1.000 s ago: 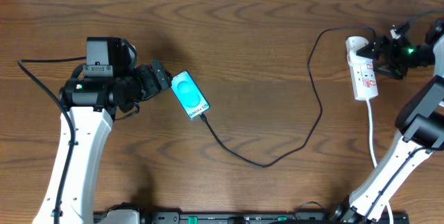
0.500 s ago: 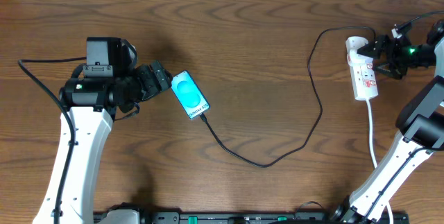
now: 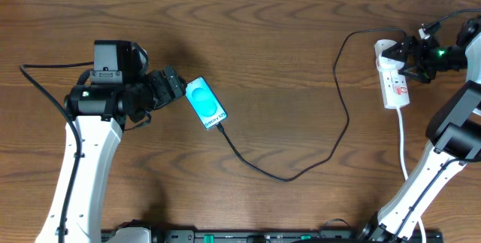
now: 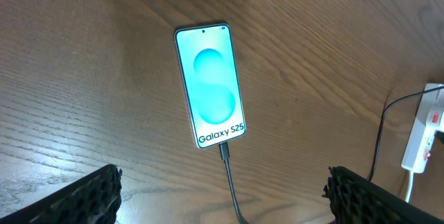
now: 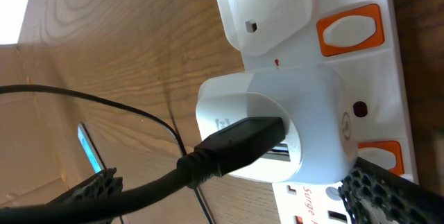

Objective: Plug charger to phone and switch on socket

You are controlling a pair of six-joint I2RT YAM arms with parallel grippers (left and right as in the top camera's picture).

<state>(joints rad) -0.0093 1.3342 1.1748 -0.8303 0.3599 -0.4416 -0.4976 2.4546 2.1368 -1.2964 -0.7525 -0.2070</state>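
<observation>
The charging half of the job looks done: the phone [image 4: 211,85] lies flat on the counter [image 3: 285,47], screen lit cyan, and the charger [image 3: 285,177] runs into its bottom edge, the plug tip seated there as far as the left wrist view shows. From the phone the black cable loops across the wood to the socket [image 3: 394,81] at the far right, where its other end sits in a white adapter [image 5: 277,113] plugged into the strip. The left hand [image 3: 177,85] hangs just beside the phone's top end, spread wide and empty, not touching it. The right hand [image 3: 409,61] hovers over the adapter end of the socket, also spread wide with nothing in it. What seems left is the switch: the orange switches [image 5: 350,31] are in view, but I cannot tell whether the adapter's one is pressed on.
</observation>
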